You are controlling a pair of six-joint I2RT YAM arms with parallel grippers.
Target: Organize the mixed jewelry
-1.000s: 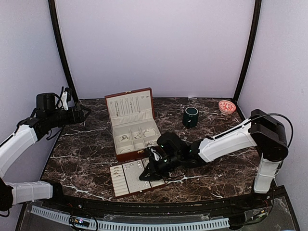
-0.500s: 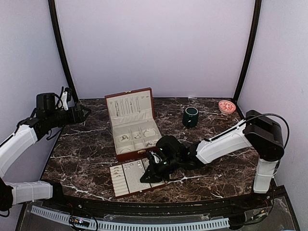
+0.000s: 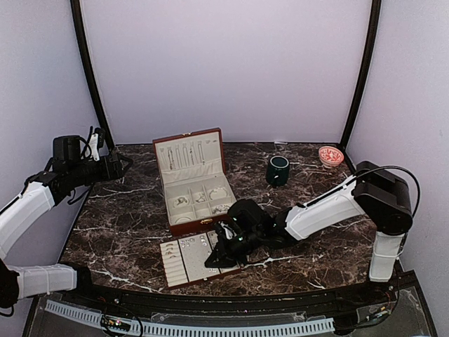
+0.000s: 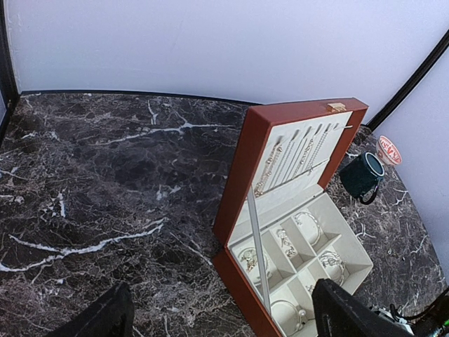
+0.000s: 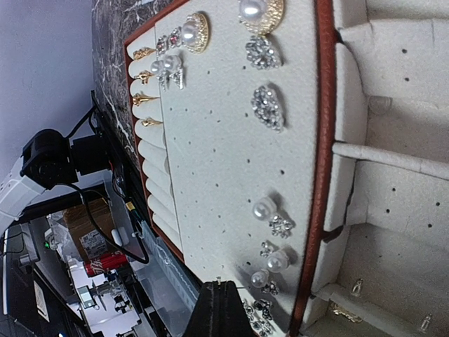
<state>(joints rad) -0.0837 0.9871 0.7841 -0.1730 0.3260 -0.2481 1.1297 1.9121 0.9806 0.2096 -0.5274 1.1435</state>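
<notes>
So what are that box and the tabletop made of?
The box looks like reddish-brown wood or leatherette, smooth and evenly coloured. The tabletop looks like polished dark marble, going by white veins, though possibly a printed laminate.

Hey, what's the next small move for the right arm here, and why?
Probably lower the right tool slightly toward the tray. Its tip looks shut and hangs beside the pearl earrings near the tray's rim. I can't tell whether it carries a piece, so go slowly.
</notes>
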